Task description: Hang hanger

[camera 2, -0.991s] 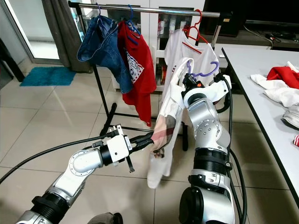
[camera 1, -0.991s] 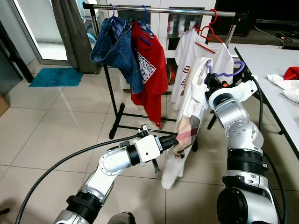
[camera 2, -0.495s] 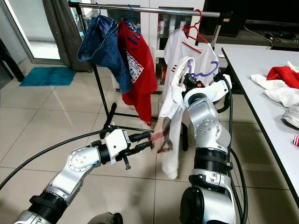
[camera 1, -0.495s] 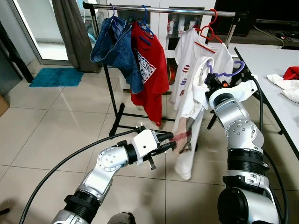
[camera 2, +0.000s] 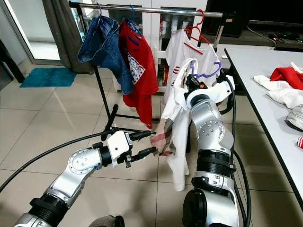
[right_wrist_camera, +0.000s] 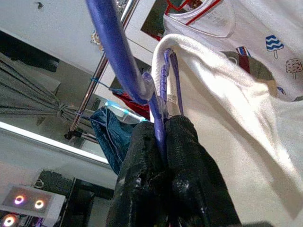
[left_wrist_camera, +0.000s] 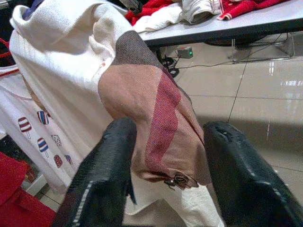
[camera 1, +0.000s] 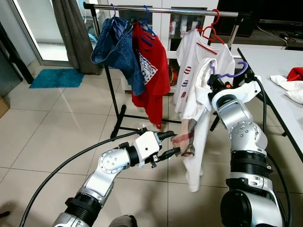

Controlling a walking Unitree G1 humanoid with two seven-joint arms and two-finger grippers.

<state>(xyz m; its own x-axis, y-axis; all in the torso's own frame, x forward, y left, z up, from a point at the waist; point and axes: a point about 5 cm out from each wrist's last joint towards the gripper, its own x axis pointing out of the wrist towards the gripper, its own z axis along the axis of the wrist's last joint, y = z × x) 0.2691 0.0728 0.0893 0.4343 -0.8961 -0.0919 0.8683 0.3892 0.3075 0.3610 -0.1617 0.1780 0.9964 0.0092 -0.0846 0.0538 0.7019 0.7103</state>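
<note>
A purple hanger (camera 1: 231, 74) carries a white shirt (camera 1: 198, 142) with a plaid brown-and-red patch (left_wrist_camera: 161, 127). My right gripper (right_wrist_camera: 163, 137) is shut on the hanger's neck, holding it up in front of the clothes rack's rail (camera 1: 161, 9), below rail height. The shirt hangs straight down from it. At the level of the plaid patch is my left gripper (camera 1: 172, 143), open. In the left wrist view the patch lies between its two fingers (left_wrist_camera: 102, 184), unclamped.
On the rack hang blue jeans (camera 1: 116, 47), a red shirt (camera 1: 152, 66) and a white tee on a red hanger (camera 1: 210, 34). A grey table (camera 1: 270, 61) with loose clothes (camera 1: 293, 85) stands at the right. The rack's base bar (camera 1: 142, 118) crosses the tiled floor.
My left gripper has opened and let go of the shirt's lower part. The shirt has swung back and now hangs straight down. The right gripper has stayed put with the hanger.
</note>
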